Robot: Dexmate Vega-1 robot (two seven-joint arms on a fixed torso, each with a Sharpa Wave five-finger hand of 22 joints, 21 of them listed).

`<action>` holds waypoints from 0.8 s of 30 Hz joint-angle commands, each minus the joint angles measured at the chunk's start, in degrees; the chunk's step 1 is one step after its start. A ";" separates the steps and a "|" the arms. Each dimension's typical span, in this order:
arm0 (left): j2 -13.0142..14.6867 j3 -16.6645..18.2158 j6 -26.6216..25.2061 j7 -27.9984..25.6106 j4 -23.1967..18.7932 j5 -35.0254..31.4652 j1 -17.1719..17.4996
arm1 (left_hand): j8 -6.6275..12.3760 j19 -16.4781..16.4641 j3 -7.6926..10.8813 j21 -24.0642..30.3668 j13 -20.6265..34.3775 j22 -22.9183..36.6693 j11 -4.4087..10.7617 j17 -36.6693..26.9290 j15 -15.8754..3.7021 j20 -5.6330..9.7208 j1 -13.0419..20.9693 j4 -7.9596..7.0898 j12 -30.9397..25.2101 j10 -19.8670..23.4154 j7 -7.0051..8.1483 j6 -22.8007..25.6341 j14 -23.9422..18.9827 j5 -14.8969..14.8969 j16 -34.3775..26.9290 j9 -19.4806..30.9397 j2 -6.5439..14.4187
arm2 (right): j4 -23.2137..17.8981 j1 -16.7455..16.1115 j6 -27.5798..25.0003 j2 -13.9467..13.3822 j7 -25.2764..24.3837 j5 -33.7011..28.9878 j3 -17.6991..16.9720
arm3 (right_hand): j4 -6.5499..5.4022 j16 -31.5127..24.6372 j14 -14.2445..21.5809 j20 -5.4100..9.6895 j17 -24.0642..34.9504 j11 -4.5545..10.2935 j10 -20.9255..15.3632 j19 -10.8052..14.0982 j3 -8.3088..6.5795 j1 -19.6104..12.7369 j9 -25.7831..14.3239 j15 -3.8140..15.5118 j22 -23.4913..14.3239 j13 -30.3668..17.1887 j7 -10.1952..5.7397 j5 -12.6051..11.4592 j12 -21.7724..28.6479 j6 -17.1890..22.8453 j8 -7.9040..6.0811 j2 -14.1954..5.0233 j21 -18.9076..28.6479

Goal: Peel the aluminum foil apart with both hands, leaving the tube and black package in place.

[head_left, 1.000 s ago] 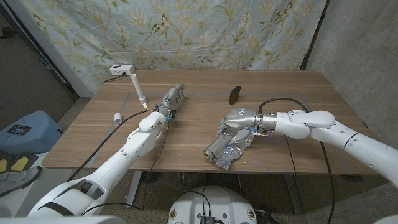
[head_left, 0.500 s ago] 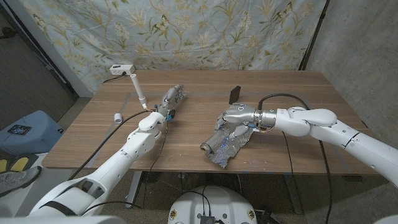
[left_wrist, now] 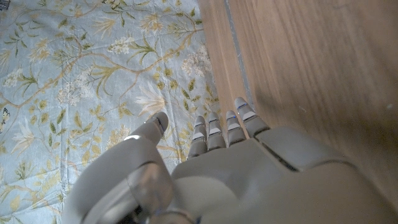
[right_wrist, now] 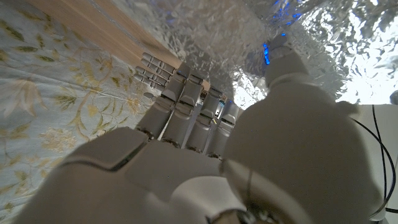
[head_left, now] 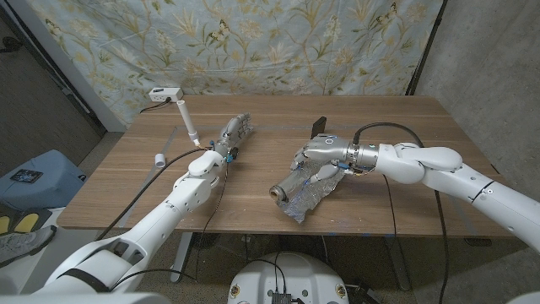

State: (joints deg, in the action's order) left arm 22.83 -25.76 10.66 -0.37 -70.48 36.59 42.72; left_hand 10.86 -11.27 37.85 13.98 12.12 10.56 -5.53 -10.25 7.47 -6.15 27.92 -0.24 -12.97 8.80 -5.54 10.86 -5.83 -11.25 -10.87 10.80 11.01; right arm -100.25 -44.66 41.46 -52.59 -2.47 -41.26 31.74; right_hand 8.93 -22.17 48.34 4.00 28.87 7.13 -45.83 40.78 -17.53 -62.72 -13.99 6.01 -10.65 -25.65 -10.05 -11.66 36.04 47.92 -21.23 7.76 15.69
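Gripping the crumpled aluminum foil (head_left: 302, 196) with the right hand (head_left: 321, 157), fingers curling into it, near the black package (head_left: 318, 127). Left hand (head_left: 228, 142) reaching beside the tube (head_left: 188, 124), its grasp impossible to tell.

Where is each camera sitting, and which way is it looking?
Head view: sits on the robot's head, looks down over the wooden table; both arms come in, the left hand by the white tube, the right hand on the aluminum foil.
Left wrist view: sits on the left wrist, looks along the left hand at the table and flowered cloth.
Right wrist view: sits on the right wrist, looks along the right hand into the foil.
Shared: head and right wrist views both show the right hand on the foil.
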 commanded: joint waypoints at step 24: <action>-0.75 -0.66 -0.76 0.76 1.69 -0.49 -1.83 | 0.23 -0.51 0.33 -0.22 0.19 0.08 -0.06 -0.29 0.26 0.24 0.41 0.02 -0.31 0.47 0.19 0.61 -0.64 -0.37 -0.29 0.13 -0.05 | -3.69 -2.90 -2.20 0.69 4.19 11.42 -5.00 | -0.09 0.46 1.46 6.76 1.57 3.60 -3.80 0.48 0.98 -8.61 -0.17 7.85 -0.22 -0.55 -0.41 0.19 0.01 1.41 -0.02 -9.22 0.37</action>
State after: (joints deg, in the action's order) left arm 22.22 -26.39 10.17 0.18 -69.23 36.09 41.34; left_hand 10.86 -11.47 37.85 13.75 12.12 10.56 -5.53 -10.25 7.58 -5.94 27.92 -0.24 -12.97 8.80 -5.22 11.16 -5.95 -11.25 -10.87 10.79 11.01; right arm -102.90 -47.24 40.85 -52.40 -2.66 -36.97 27.68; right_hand 8.77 -21.74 49.19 3.99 30.17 7.39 -46.61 40.79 -16.74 -62.74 -14.00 6.25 -10.66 -25.65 -10.23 -11.62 35.83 48.51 -20.94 7.78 15.69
